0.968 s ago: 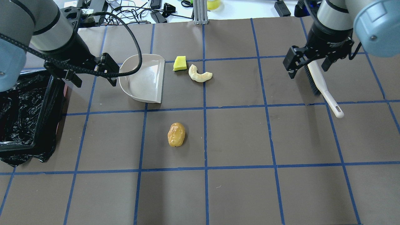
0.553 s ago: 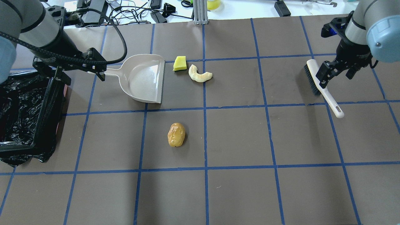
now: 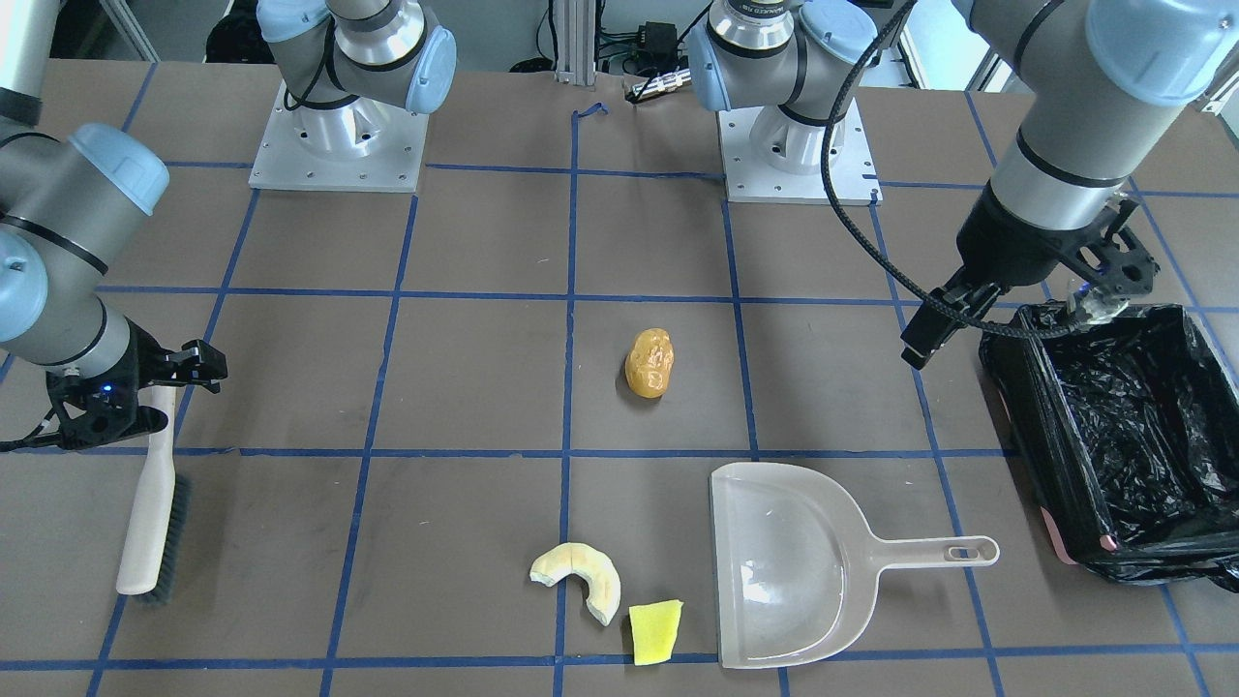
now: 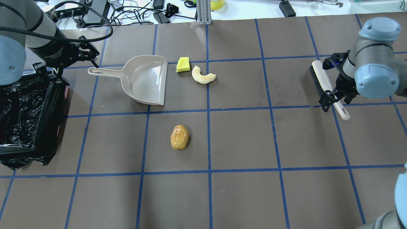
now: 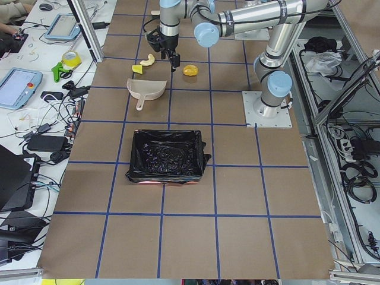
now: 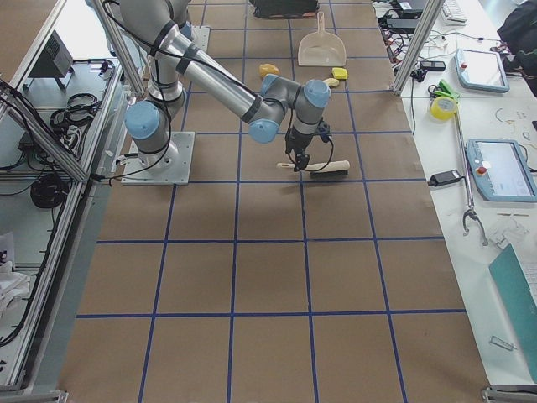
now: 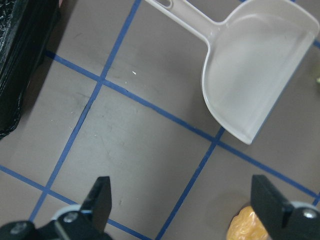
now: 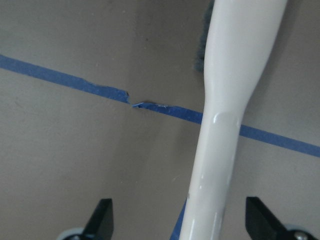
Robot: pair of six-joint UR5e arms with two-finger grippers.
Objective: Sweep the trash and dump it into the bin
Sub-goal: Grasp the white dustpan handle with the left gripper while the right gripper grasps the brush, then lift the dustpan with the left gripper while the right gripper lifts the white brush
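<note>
Blue-taped brown table [image 4: 241,140] is sitting between cluttered benches [image 5: 35,89]; bin [image 4: 47,111] is lying twelve-to-six overhead; left fingers [image 7: 100,200] and right fingers [image 8: 102,217] are gaping, gripping nothing.

Counter [image 4: 241,143]: flat grey-brown, marked into squares by a grid of blue tape [image 4: 209,143]. Dustpan [image 4: 146,79]: plain beige, glossy inside, no pattern. Brush [image 3: 150,513]: cream-white back and handle, dark grey bristles. Blob [image 4: 179,137]: amber-orange, glossy, with pale highlights on its lumps. Crescent [image 4: 203,75]: pale cream, slightly yellower on the outer curve. Wedge [image 4: 183,64]: bright yellow, with a darker strip along one edge. Bin [image 4: 47,105]: lined in shiny, crinkled black, with a pink rim [image 3: 1058,540] showing at one corner. Arms [image 3: 1060,145]: silver-grey with light blue caps and black bands. Left tool [image 7: 182,200] and right tool [image 8: 180,217]: black.
</note>
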